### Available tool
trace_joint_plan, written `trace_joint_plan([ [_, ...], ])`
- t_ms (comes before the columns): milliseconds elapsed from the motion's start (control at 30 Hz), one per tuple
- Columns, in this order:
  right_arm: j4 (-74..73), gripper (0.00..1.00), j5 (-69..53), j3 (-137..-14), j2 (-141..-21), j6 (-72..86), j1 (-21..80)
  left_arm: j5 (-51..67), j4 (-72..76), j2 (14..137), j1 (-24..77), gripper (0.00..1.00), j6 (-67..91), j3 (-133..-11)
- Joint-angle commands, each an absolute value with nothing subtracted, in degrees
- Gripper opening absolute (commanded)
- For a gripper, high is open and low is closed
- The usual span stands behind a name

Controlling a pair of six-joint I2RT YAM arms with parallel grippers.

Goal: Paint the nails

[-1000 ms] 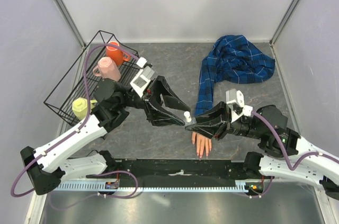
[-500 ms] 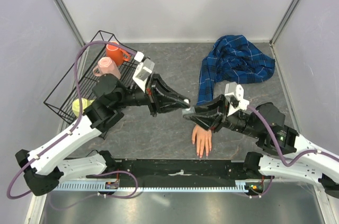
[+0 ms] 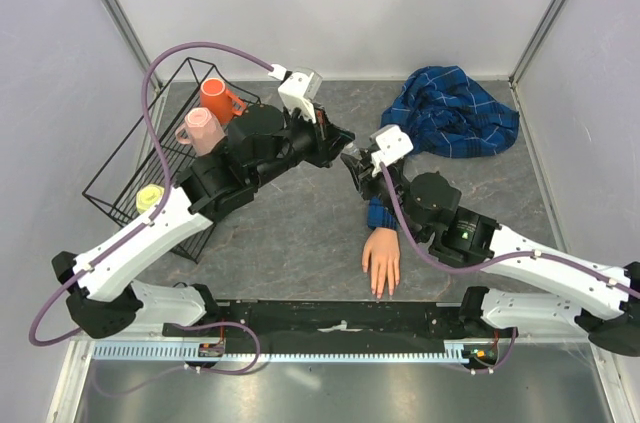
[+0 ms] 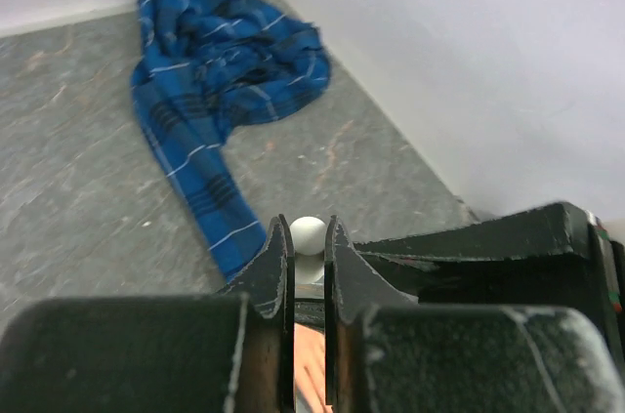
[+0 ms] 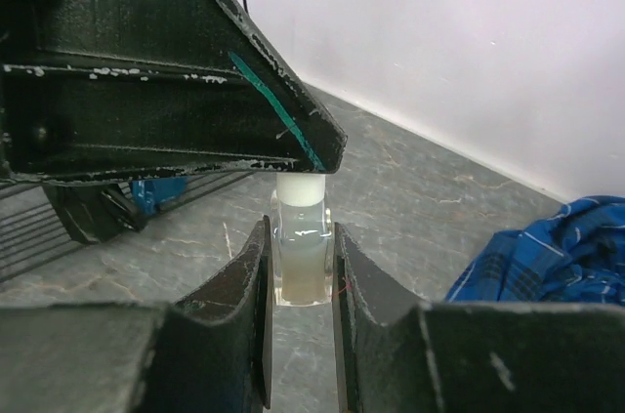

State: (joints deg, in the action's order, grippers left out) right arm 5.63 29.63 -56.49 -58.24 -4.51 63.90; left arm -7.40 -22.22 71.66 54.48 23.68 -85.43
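The pale mannequin hand (image 3: 381, 258) lies palm down near the front edge, and its nails (image 3: 380, 290) are too small to make out. Its blue plaid sleeve (image 3: 450, 113) bunches at the back right. A small clear bottle (image 5: 301, 262) with a white cap (image 4: 308, 233) hangs in the air behind the hand. My right gripper (image 5: 300, 252) is shut on the bottle's body. My left gripper (image 4: 308, 237) is shut on the cap from the side. In the top view the two grippers, left (image 3: 347, 150) and right (image 3: 358, 171), meet tip to tip.
A black wire basket (image 3: 120, 178) at the left holds an orange mug (image 3: 215, 98), a pink mug (image 3: 200, 130) and a yellow-green cup (image 3: 150, 198). White walls close in the grey table on three sides. A black rail (image 3: 340, 323) runs along the near edge.
My left gripper has shut on the cap. Both arms have carried the bottle from just above the hand toward the back of the table.
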Motion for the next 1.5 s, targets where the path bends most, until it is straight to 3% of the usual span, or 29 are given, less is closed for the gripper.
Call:
trace_joint_plan([
  [0,7.12,0.00,25.76,-56.25,-57.75,-8.26,64.69,-7.05,-19.87,72.51,56.34,0.02,23.91,-88.77],
  [67,6.68,0.00,23.39,-55.55,-56.52,-7.12,64.69,-4.67,-20.13,72.42,56.34,0.07,23.91,-89.03],
  [100,6.42,0.00,22.60,-55.11,-55.90,-6.68,64.69,-2.31,-20.21,71.99,56.34,0.23,23.99,-88.69],
  [167,5.63,0.00,19.71,-54.23,-53.62,-5.10,64.69,-0.27,-19.16,69.63,56.25,0.39,24.08,-86.68],
  [233,3.61,0.00,17.06,-53.62,-51.52,-3.70,64.51,4.90,-17.59,67.77,56.08,0.66,23.65,-85.26],
  [300,2.20,0.00,11.90,-52.74,-49.75,-1.85,64.07,11.47,-16.18,64.70,55.72,0.86,23.38,-82.89],
  [367,1.50,0.00,8.37,-51.24,-47.29,-0.10,63.55,14.58,-15.73,61.98,54.67,0.94,23.12,-81.31],
  [733,0.44,0.00,-12.64,-49.13,-37.88,13.62,63.28,36.99,-0.62,53.26,53.96,0.85,23.55,-66.54],
  [1000,1.76,0.00,-15.64,-50.36,-36.74,16.26,63.28,44.20,10.89,55.98,53.96,0.80,28.38,-64.33],
  [1300,2.46,0.00,-14.95,-51.06,-37.79,15.47,63.28,46.40,13.89,57.74,53.96,0.58,29.18,-65.39],
  [1467,2.55,0.00,-13.27,-51.94,-38.32,14.07,63.28,46.32,11.44,58.44,53.96,0.31,27.78,-66.27],
])
